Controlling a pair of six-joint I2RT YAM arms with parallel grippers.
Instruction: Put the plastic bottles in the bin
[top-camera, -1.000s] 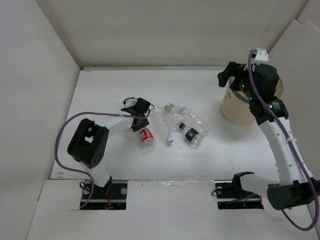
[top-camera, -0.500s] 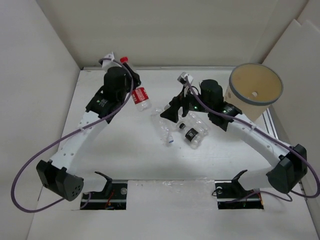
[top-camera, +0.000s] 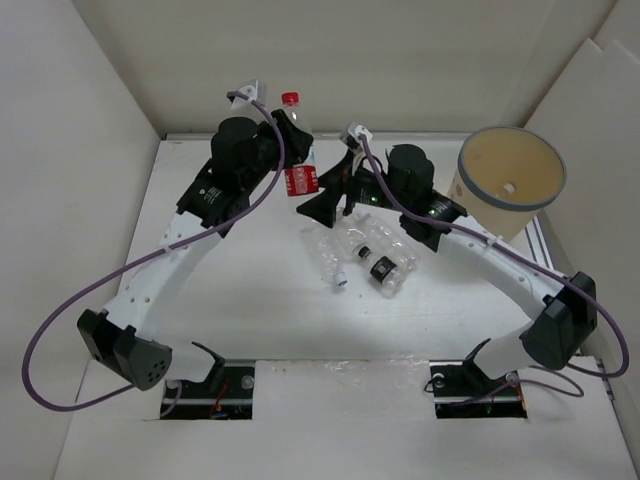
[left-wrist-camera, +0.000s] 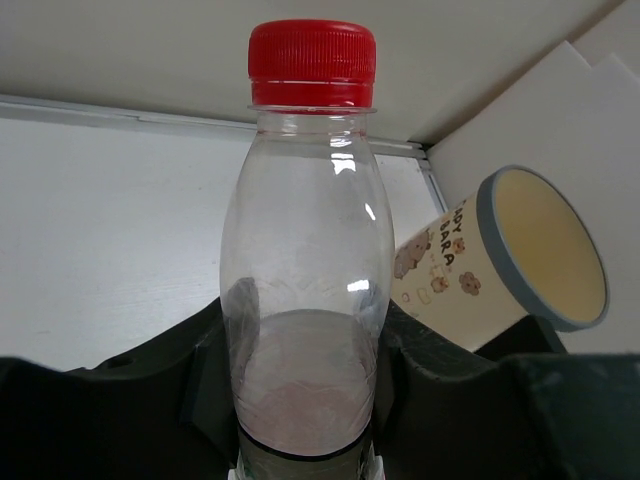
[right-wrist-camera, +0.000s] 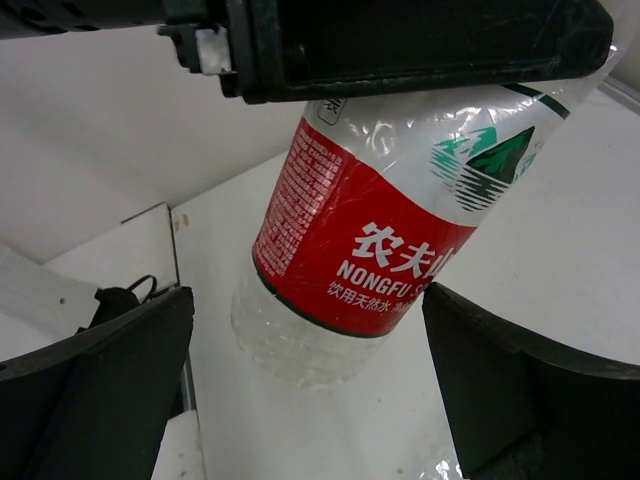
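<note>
Left pincer (left-wrist-camera: 305, 385): clamped on the upper body of the red-capped bottle (top-camera: 299, 178), one dark finger on each side.
Red-capped bottle: upright in the left pincer with its cap on top, lifted clear of the surface (top-camera: 260, 300); its red label hangs below the grip.
Right pincer (top-camera: 328, 190): jaws wide apart and holding nothing, just to the right of the left pincer. In its wrist view the red label sits between the spread fingers (right-wrist-camera: 90, 400), with a gap on each side.
Loose bottles (top-camera: 330, 255): lying in a cluster on the surface, near the right pincer on its base-ward side; the black-labelled bottle (top-camera: 383, 268) is among them.
Bin (left-wrist-camera: 450, 290): right of the right pincer and well apart from the left pincer, its mouth open.
</note>
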